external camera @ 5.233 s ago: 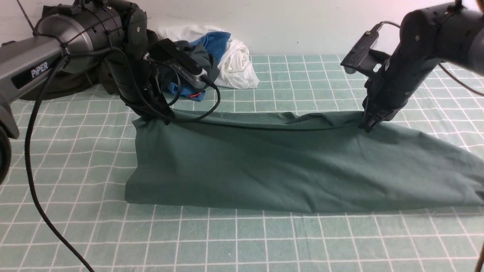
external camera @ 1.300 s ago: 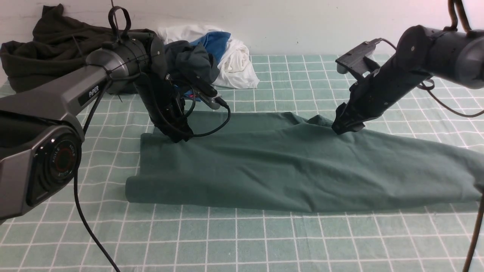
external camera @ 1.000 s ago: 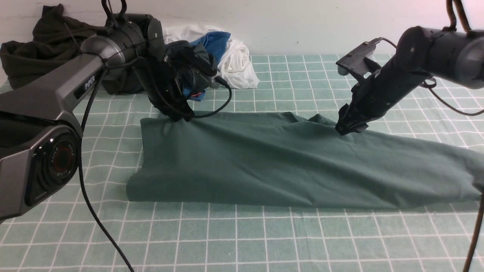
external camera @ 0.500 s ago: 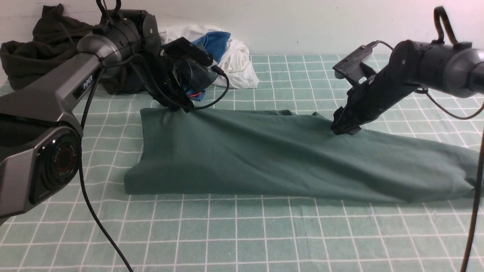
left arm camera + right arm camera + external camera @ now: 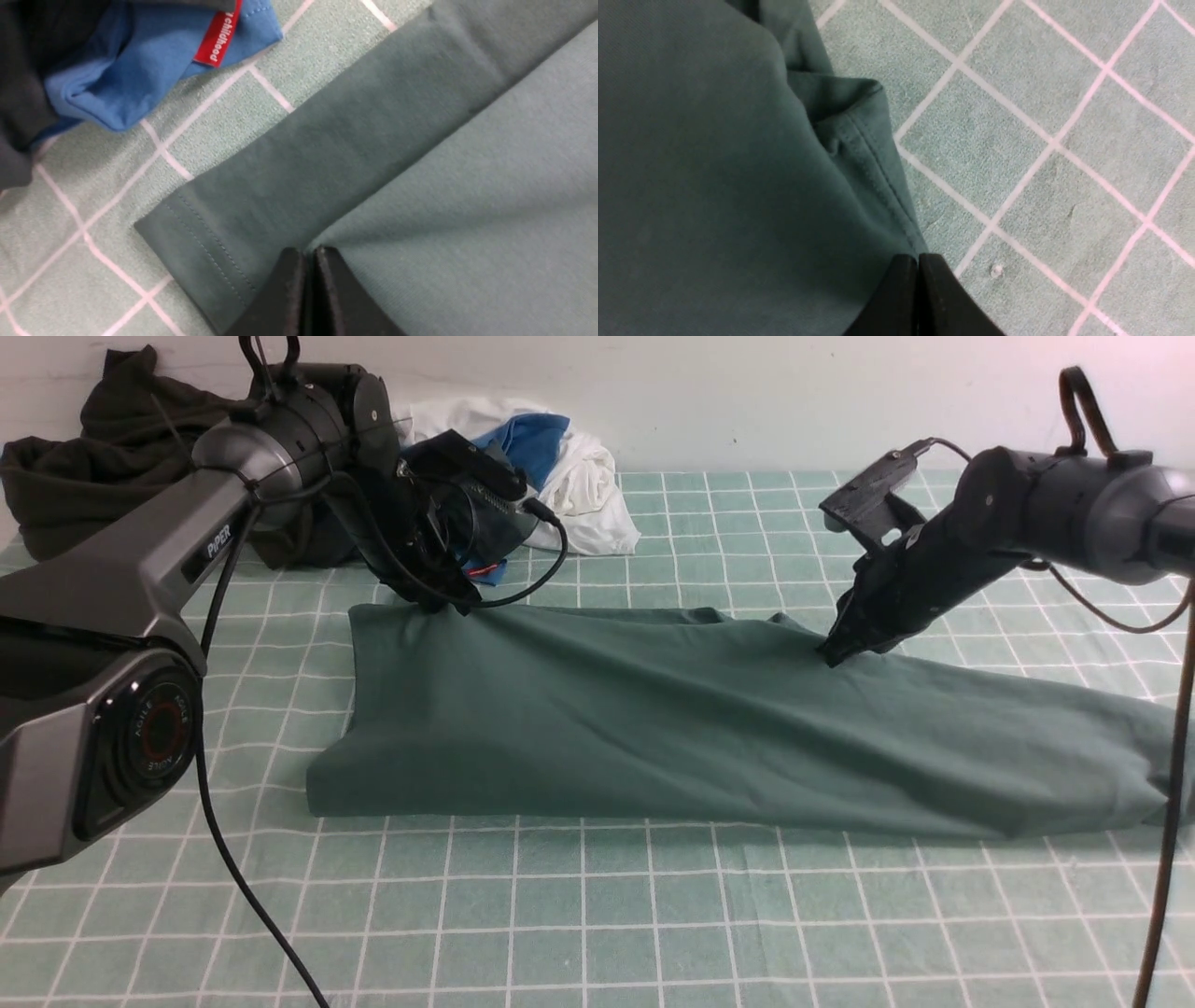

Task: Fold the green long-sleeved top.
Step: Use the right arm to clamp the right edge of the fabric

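The green long-sleeved top (image 5: 709,728) lies across the middle of the checked tablecloth (image 5: 597,915), stretched side to side as a long band. It's doubled over on itself, w/ a rounded fold along the near edge. Left end is squared off; right end runs almost to the picture's edge. Fabric mostly flat, a few soft creases, plus a small bunched-up bump on the far edge just left of the right gripper (image 5: 831,656).

The left gripper (image 5: 450,604) is down at the far-left corner of the top, tilted fwd, jaws pressed together w/ no gap. From its wrist cam the black fingertips (image 5: 289,289) meet right where an upper layer's edge crosses a lower layer w/ a stitched border. It looks to be pinching that upper layer, tho the nip itself is hidden under the tips.

The right gripper sits on the far edge, over toward the right half of the top, its arm slanting in from the right. Jaws almost together, still closing. Its wrist cam shows the stitched hem (image 5: 887,177) running straight into the tips, so it's right at the hem's edge, w/ bare tablecloth just beside.

Behind the left arm, by the wall (image 5: 747,392), is a heap of other clothes: white garment (image 5: 588,495), blue garment (image 5: 534,441) w/ a red label (image 5: 217,32), and a dark olive-black garment (image 5: 65,467) at far left. The blue one lies near the top's corner, not touching it.
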